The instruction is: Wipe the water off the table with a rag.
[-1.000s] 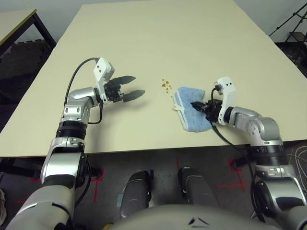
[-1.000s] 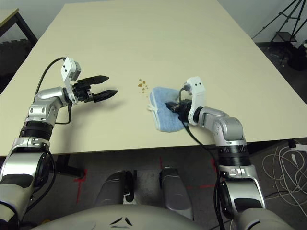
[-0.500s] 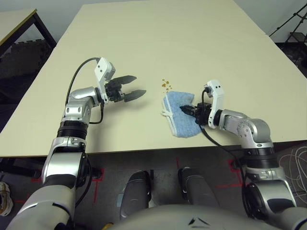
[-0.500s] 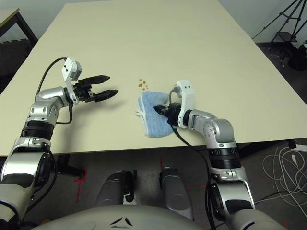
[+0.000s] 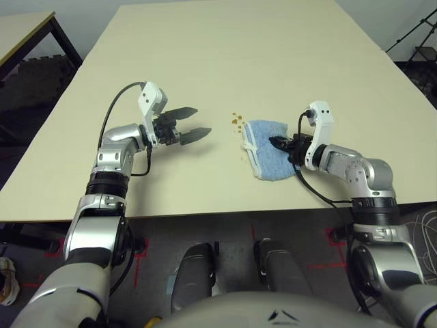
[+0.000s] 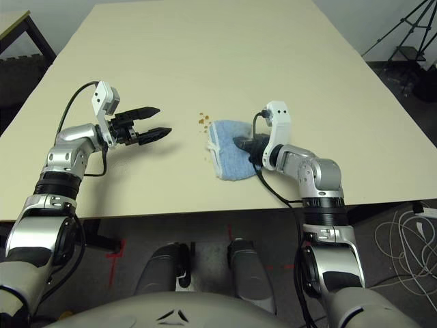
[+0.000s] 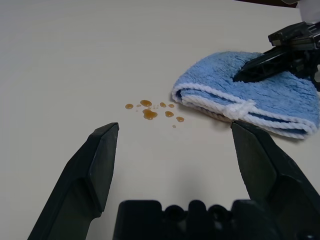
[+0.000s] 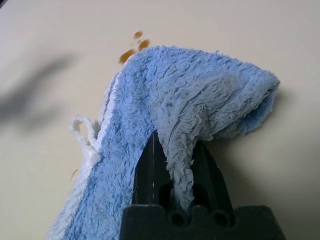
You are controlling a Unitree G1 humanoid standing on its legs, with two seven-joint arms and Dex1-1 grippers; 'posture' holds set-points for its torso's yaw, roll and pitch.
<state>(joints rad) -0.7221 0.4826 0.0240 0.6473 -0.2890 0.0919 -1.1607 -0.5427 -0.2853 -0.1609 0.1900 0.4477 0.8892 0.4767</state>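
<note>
- The rag (image 5: 265,147), a folded light blue terry cloth with white stitched edging and a small white loop of cord at one side, lies on the pale cream table (image 5: 225,61), on the near half and a little right of the middle.
- The rag's far left corner sits just beside the water (image 7: 150,109), a small cluster of amber-brown droplets on the bare tabletop, with one larger drop among tiny specks.
- In the left wrist view the droplets lie apart from the white edging; in the right wrist view a few of them (image 8: 131,49) show just past the rag's far edge.
- The right gripper (image 5: 278,143) reaches in from the right, its two black fingers pinched tight on a fold of the terry cloth; the right wrist view shows the fabric bunched up between the fingers (image 8: 150,170) and draped over them.
- The part of the rag in the grip is raised into a hump, while its near end lies flat on the table.
- The left gripper (image 5: 189,122) hovers above the table to the left of the droplets, pointing toward them, its fingers spread apart and holding nothing.
- The left gripper stands well apart from the rag, with the droplets between the two.
</note>
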